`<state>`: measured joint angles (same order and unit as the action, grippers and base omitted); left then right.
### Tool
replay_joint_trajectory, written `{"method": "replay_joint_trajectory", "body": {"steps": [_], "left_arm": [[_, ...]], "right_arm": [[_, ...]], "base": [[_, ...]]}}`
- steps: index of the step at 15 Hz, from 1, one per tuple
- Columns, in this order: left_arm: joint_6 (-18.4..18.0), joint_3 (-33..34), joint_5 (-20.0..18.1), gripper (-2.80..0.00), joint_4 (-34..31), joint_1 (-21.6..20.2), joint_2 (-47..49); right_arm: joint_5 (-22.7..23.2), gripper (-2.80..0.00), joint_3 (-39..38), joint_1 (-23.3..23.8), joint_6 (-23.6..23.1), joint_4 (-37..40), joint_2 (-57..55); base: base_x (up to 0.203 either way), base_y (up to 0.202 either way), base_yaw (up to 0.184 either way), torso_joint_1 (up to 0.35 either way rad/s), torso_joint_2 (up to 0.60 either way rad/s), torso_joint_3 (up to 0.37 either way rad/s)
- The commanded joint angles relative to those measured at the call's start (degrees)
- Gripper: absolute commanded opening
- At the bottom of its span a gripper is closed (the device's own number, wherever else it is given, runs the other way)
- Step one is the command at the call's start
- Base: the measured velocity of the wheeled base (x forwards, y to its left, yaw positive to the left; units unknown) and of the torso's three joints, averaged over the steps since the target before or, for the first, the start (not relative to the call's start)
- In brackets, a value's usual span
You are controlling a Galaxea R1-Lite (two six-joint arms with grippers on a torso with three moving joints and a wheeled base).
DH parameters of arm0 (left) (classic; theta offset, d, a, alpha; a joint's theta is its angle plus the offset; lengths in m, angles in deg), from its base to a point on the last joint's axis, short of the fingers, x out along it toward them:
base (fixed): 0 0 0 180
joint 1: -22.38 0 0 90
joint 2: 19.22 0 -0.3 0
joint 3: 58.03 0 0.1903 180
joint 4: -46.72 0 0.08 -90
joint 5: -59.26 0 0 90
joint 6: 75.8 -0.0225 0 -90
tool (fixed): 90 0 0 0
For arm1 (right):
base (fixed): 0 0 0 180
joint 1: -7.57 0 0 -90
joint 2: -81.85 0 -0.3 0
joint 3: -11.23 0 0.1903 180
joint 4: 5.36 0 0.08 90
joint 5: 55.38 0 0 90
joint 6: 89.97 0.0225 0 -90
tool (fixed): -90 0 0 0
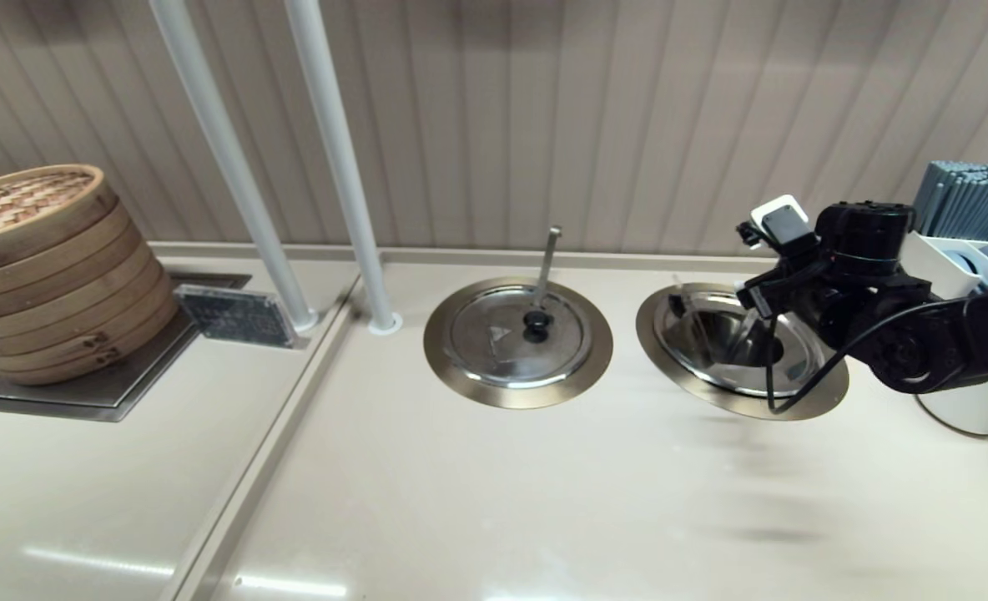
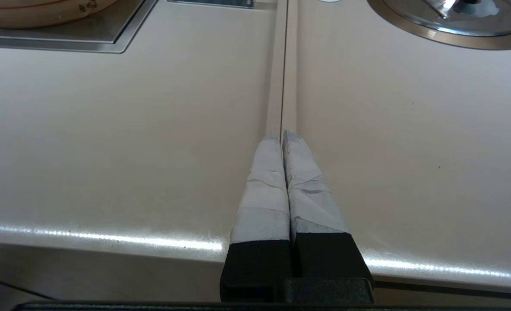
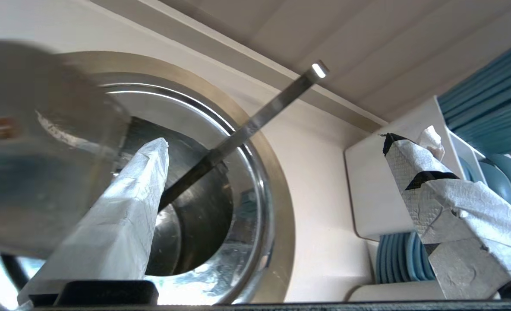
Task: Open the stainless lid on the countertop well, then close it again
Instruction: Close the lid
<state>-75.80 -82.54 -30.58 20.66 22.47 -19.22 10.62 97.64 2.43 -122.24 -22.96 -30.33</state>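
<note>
My right gripper (image 1: 732,317) (image 3: 277,142) hangs open over the countertop well (image 1: 711,399) (image 3: 277,203). Its taped fingers (image 3: 117,216) stand wide apart with nothing between them. The well's dark inside shows, and the slanting ladle handle (image 3: 260,119) rises from it between the fingers. The stainless lid (image 3: 35,151) is a blurred shiny disc off to one side of the opening, beyond one finger's outer side. Whether it touches that finger I cannot tell. My left gripper (image 2: 282,134) is shut and empty, parked over the counter seam near the front edge.
The twin lid (image 1: 502,334) (image 2: 454,17) sits closed on its well with an upright ladle handle (image 1: 548,259). Bamboo steamers (image 1: 35,267) stand far left, two white poles (image 1: 344,167) at the back. A white caddy (image 1: 953,250) (image 3: 380,185) with blue plates crowds the right.
</note>
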Motion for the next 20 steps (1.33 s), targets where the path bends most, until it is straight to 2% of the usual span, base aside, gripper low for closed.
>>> {"method": "replay_joint_trajectory", "body": {"steps": [1, 5, 8, 10, 12, 20], "left_arm": [[0.00, 0.00, 0.06, -2.80, -0.03, -0.01, 0.00], [0.00, 0.00, 0.08, -2.80, -0.03, -0.01, 0.00], [0.00, 0.00, 0.11, -2.80, -0.03, -0.01, 0.00], [0.00, 0.00, 0.04, -2.80, -0.03, -0.01, 0.00], [0.00, 0.00, 0.06, -2.80, -0.03, -0.01, 0.00], [0.00, 0.00, 0.07, -2.80, -0.03, -0.01, 0.00]], "right_arm": [[-0.08, 0.00, 0.01, 1.50, -0.62, -0.26, 1.00], [-0.13, 0.00, -0.78, 0.67, -0.61, -0.26, 2.08], [-0.15, 0.00, -4.57, -7.66, 0.05, -0.38, 1.19], [-0.80, 0.00, -6.13, -11.52, 0.11, -4.23, -2.37], [-1.02, 0.00, -6.70, -12.33, -0.23, -7.56, -5.68], [-1.13, 0.00, -7.75, -14.54, -0.43, -9.29, -9.75]], "base": [[0.000, 0.000, 0.000, 0.000, 0.00, 0.000], [0.000, 0.000, 0.000, 0.000, 0.00, 0.000], [0.000, 0.000, 0.000, 0.000, 0.00, 0.000], [0.000, 0.000, 0.000, 0.000, 0.00, 0.000], [0.000, 0.000, 0.000, 0.000, 0.00, 0.000], [0.000, 0.000, 0.000, 0.000, 0.00, 0.000]]}}
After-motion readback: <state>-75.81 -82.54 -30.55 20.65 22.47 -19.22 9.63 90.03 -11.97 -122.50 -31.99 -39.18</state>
